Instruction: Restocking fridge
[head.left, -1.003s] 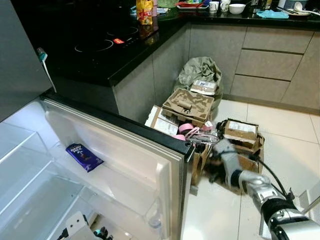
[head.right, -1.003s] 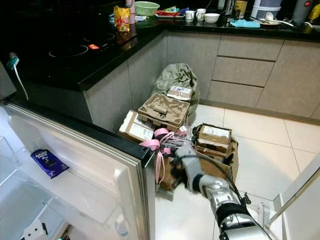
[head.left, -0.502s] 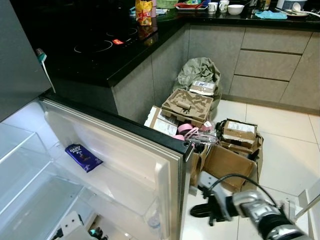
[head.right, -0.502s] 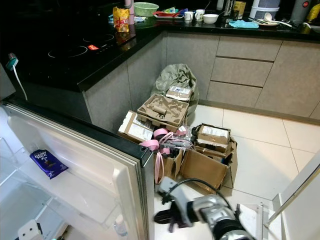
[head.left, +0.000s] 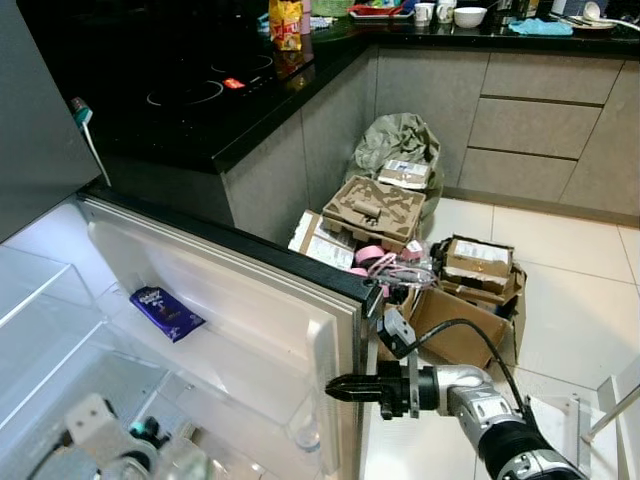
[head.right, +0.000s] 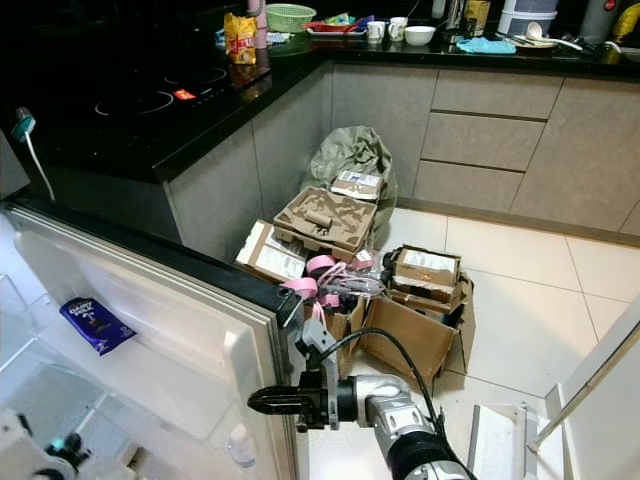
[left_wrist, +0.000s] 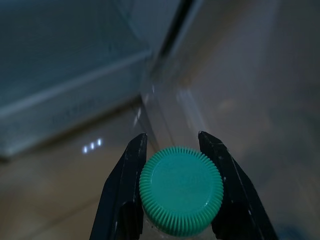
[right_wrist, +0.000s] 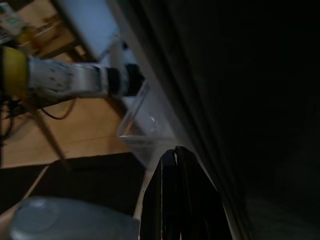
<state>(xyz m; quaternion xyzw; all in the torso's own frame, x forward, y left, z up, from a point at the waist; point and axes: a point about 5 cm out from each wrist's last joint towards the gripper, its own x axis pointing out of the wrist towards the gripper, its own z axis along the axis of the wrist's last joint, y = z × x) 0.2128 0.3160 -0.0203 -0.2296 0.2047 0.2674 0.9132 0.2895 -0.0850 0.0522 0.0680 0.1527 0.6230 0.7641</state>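
While my left claw (left_wrist: 170, 200) is clamped on the green cap (left_wrist: 181, 190) of a bottle in front of the open fridge, a pinch on that ribbed cap alone could let the bottle twist or drop against the clear bin wall. My right claw (head.left: 340, 388), its 2 fingers pressed together and empty, points at the outer edge of the fridge door (head.left: 330, 300); a nudge there could swing the door onto my left arm. On the door shelf lies a purple chocolate bar (head.left: 167, 312). Beyond, cardboard boxes (head.left: 470, 300) crowd the floor, a tripping risk.

Green ribbed cap (left_wrist: 181, 190) (black pincer (left_wrist: 176, 186) fingers).
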